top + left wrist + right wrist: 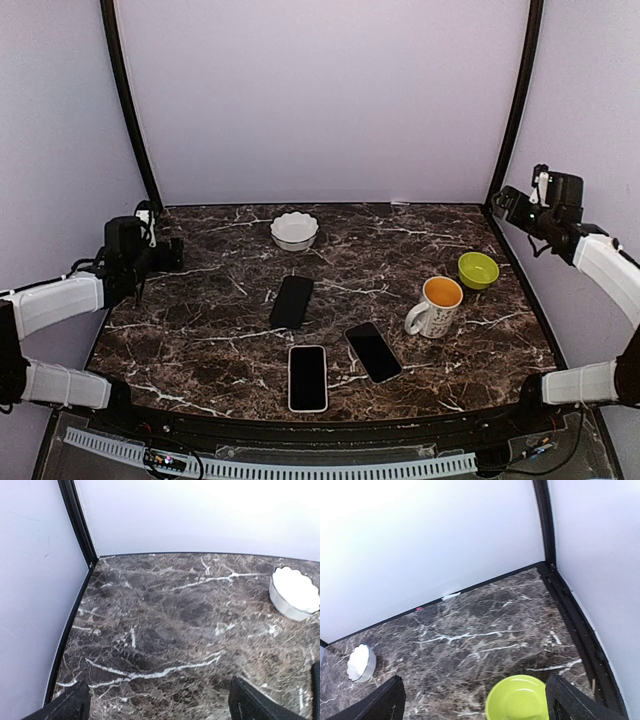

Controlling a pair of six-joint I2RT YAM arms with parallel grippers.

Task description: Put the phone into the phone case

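**A:** Both arms are hovering high out at the sides. The left gripper [176, 252] is sitting over the left edge of the marble table [200, 340], its fingers [65, 707] spread wide and gripping nothing.

**B:** And the right gripper [503, 200] is hanging up by the back right corner, its jaws just as wide with nothing between them. The green bowl [517, 700] is showing below it.

**A:** Where is the phone lying?

**B:** Three flat pieces are lying near the front centre. A glossy black phone [373, 351] is lying at an angle, just left of the white mug [437, 305] with the orange inside. Just beside it, a white-rimmed slab [307, 378] is lying straight by the front edge. Behind those two, a matte black slab [291, 301] is lying a little apart.

**A:** Which one is the phone case?

**B:** I'm not able to tell from here. Both grippers are sitting well apart from all three, and a white fluted dish [294, 230] is resting at the back.
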